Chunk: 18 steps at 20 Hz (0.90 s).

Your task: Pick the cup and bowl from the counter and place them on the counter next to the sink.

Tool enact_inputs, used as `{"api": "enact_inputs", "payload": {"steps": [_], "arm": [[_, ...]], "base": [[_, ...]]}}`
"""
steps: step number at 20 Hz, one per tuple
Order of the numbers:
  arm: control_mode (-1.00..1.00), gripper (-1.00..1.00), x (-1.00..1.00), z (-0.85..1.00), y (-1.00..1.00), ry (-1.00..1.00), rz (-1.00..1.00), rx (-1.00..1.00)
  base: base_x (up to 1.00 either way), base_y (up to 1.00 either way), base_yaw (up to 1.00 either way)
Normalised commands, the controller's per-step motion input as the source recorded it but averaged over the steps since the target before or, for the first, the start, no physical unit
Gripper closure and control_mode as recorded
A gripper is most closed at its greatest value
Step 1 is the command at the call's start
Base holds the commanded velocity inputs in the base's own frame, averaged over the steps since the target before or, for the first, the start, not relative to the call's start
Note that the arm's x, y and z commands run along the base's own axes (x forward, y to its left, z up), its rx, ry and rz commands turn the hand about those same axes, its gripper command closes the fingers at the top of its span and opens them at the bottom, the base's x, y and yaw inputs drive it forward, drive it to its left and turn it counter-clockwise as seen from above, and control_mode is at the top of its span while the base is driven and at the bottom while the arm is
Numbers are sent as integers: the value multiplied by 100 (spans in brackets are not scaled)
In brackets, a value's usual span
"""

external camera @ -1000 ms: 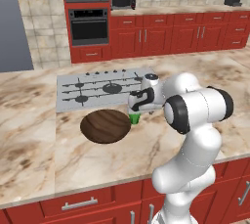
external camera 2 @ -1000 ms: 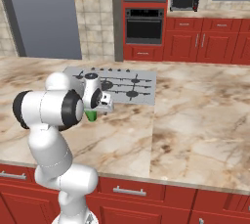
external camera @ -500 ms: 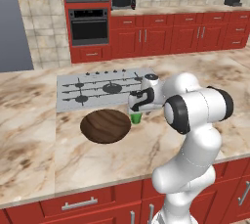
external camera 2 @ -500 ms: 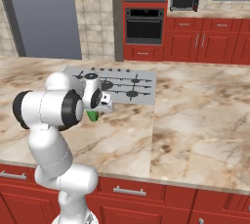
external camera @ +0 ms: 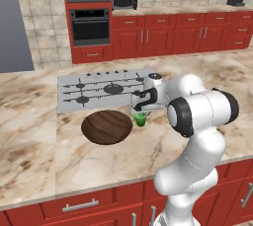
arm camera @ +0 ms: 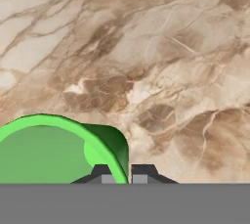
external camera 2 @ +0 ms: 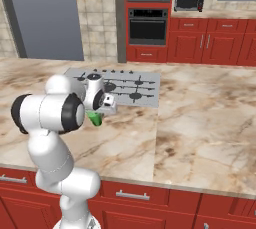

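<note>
The bright-green cup [external camera: 141, 119] stands on the tan marble counter [external camera: 99, 161], just right of the wide dark-brown bowl [external camera: 106, 127]. My gripper [external camera: 141, 112] comes down on the cup from above. In the hand view the gripper [arm camera: 122, 175] is shut on the cup's rim [arm camera: 105, 142], one fingertip [arm camera: 101, 173] inside the wall and the other outside. In the right base view the cup [external camera 2: 95, 118] peeks out under the hand, beside the white arm. The sink is out of view.
A grey cooktop [external camera: 99, 89] with black burners lies just behind the bowl and cup. Red cabinets, an oven [external camera: 90, 26] and a microwave stand along the far wall. Bare counter [external camera 2: 200, 128] stretches to the right.
The fingers have closed from wide open onto the cup's rim. The arm and the cup have moved a little; the bowl stays where it was.
</note>
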Motion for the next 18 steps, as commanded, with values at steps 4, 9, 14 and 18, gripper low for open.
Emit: {"api": "enact_inputs", "payload": {"steps": [4,9,14,18], "arm": [[-100,100,-43,34,-28,0,0,6],[-100,100,-64,34,-18,0,0,6],[-100,100,-52,33,-4,4,-3,3],[-100,100,-49,50,-1,9,-4,0]], "base": [[0,0,0],[0,0,0],[0,0,0],[0,0,0]]}}
